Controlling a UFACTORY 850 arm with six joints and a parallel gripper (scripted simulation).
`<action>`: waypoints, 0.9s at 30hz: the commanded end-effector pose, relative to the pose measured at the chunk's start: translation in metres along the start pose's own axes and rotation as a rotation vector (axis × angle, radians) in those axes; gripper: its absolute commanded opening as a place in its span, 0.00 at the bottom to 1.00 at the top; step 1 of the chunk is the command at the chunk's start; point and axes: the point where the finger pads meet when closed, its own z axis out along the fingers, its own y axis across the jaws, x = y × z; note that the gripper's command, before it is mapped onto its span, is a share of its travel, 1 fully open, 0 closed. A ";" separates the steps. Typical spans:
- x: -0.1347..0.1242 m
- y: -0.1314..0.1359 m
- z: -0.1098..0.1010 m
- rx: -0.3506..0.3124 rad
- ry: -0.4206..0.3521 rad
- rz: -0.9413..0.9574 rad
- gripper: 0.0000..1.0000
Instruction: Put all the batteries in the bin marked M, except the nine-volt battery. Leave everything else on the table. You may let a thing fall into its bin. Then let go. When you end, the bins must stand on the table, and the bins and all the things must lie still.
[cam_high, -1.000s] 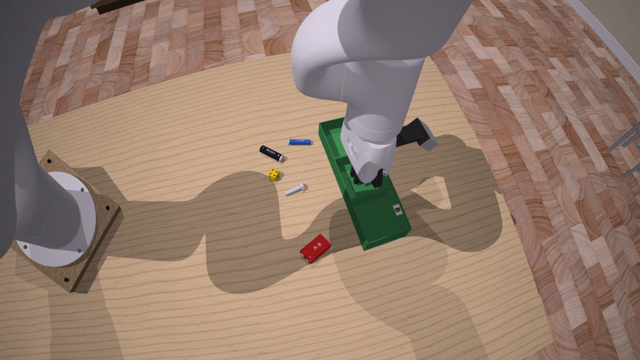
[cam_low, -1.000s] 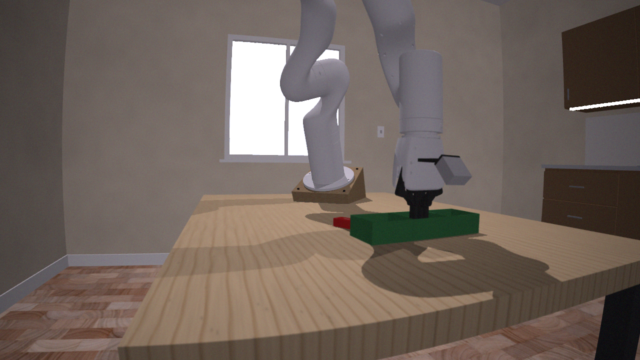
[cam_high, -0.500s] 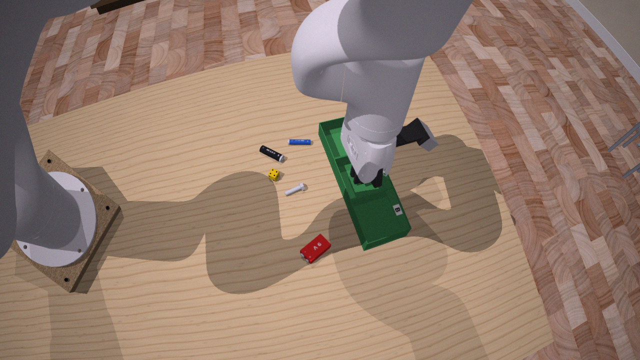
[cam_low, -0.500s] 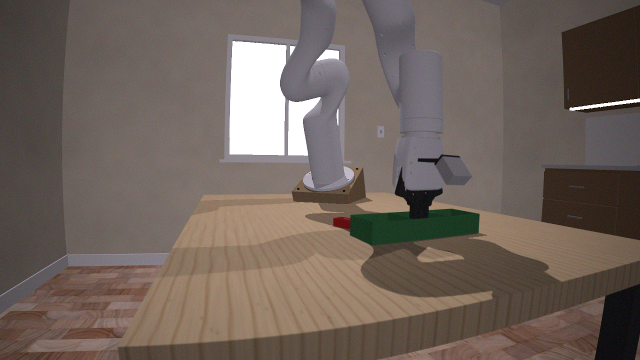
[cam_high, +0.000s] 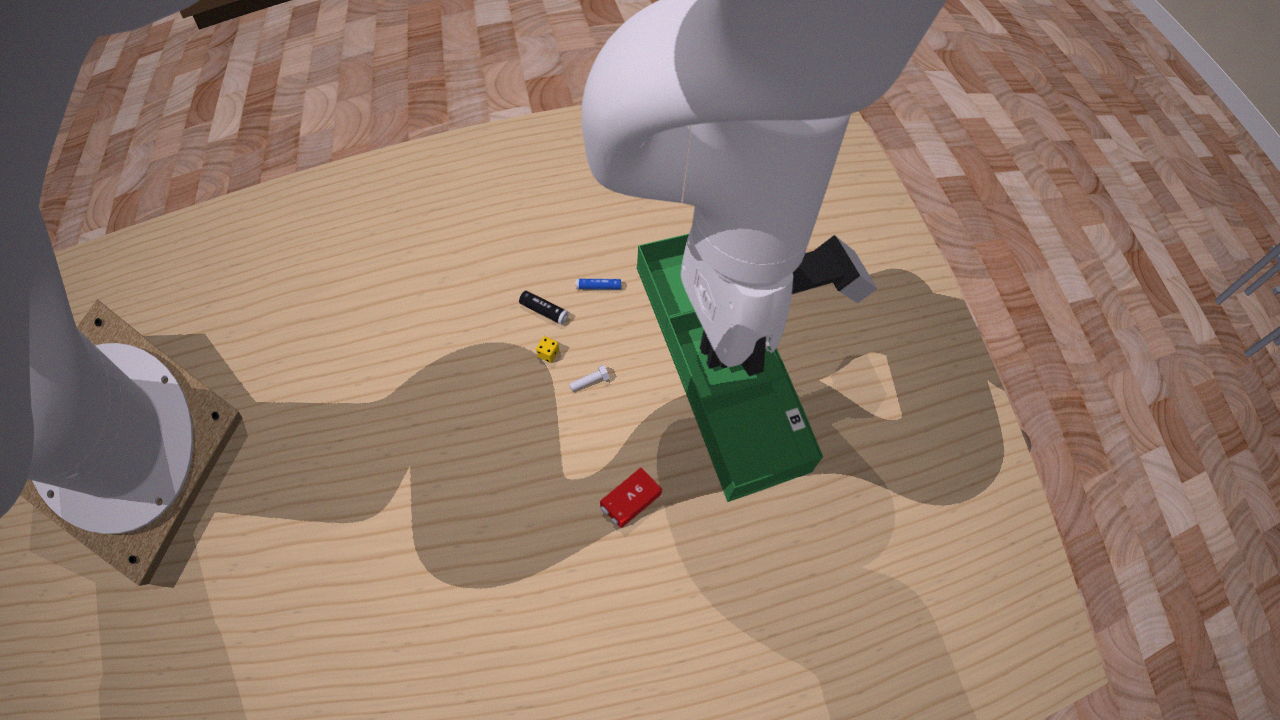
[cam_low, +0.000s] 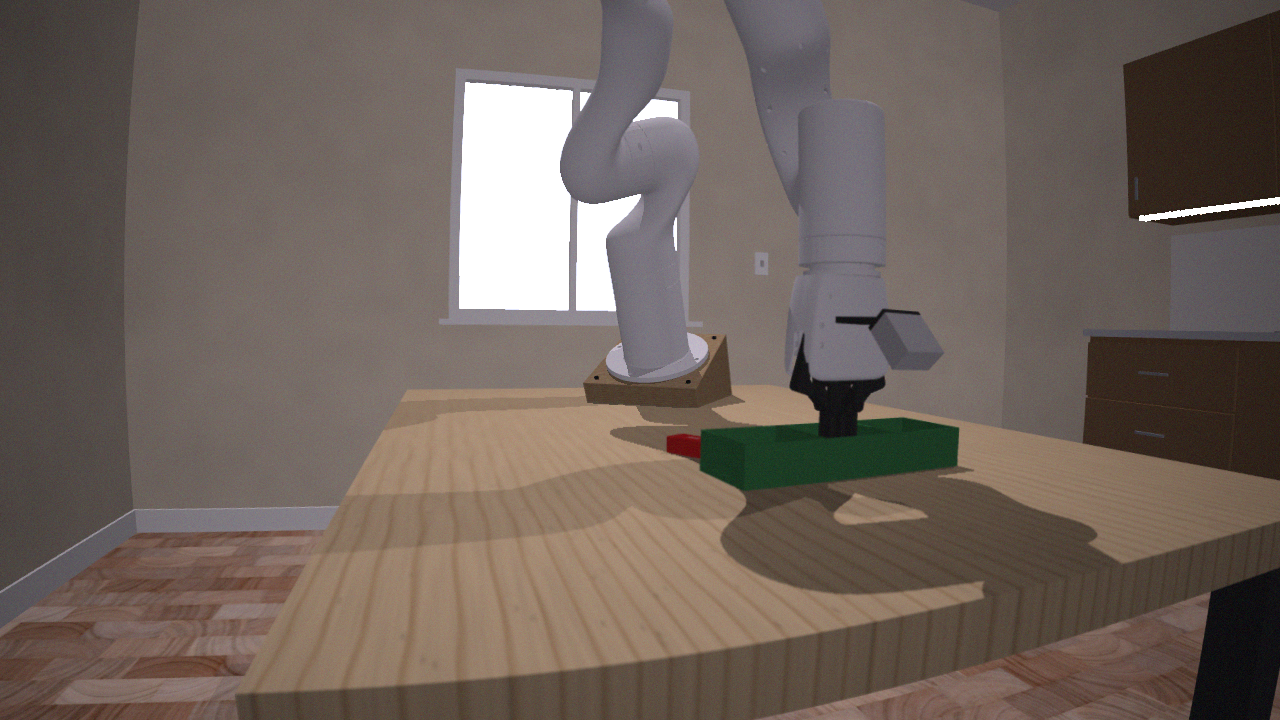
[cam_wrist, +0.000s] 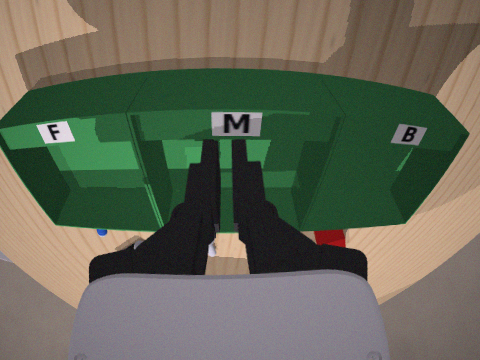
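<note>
The green three-part bin has compartments marked F, M and B. My gripper reaches down into the middle compartment, marked M. Its fingers are shut to a narrow slit, and green and a bit of the table show through it. A black battery and a blue battery lie on the table left of the bin. The red nine-volt battery lies near the bin's B end.
A yellow die and a white bolt lie on the table between the black and blue batteries and the red one. The arm's base plate stands at the table's far left edge.
</note>
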 end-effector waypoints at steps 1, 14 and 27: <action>0.001 0.000 -0.004 0.000 0.002 0.000 0.07; 0.001 0.000 -0.019 0.000 0.002 0.000 0.07; 0.001 0.000 -0.052 0.000 0.002 0.000 0.07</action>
